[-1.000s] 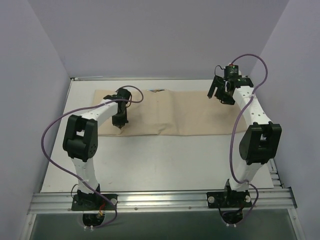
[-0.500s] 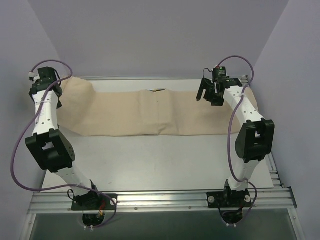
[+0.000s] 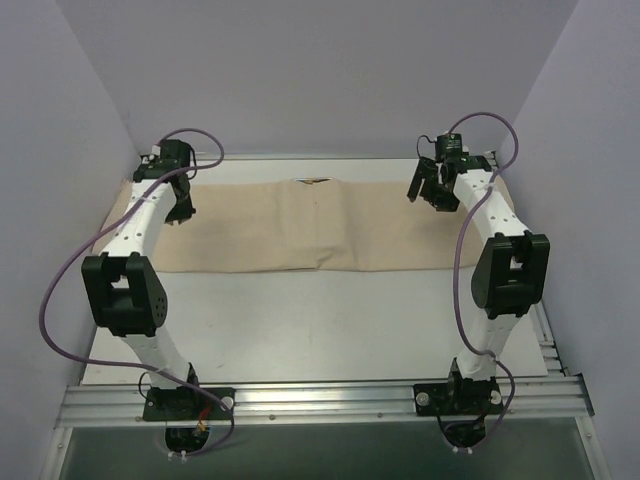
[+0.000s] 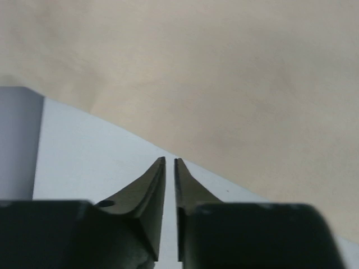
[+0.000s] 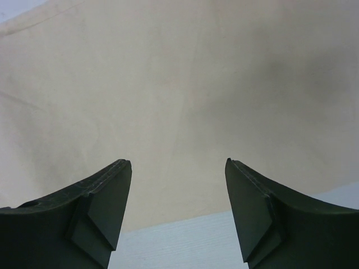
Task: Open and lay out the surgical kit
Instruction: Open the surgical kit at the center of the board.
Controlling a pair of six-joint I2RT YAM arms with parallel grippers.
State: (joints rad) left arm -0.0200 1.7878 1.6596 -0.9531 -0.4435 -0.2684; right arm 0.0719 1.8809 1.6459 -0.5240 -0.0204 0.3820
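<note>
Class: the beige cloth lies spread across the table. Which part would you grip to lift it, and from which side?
Probably its near long edge, approached from the bare table side. The cloth has raised folds in the middle, but that free edge, where it meets the table, offers something to pinch.

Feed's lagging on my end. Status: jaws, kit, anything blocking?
Left jaws nearly shut, empty, at edge of large beige cloth wrap. Right jaws open, empty, above it. Bit of the kit's contents showing at the cloth's far edge. Nothing blocking.
</note>
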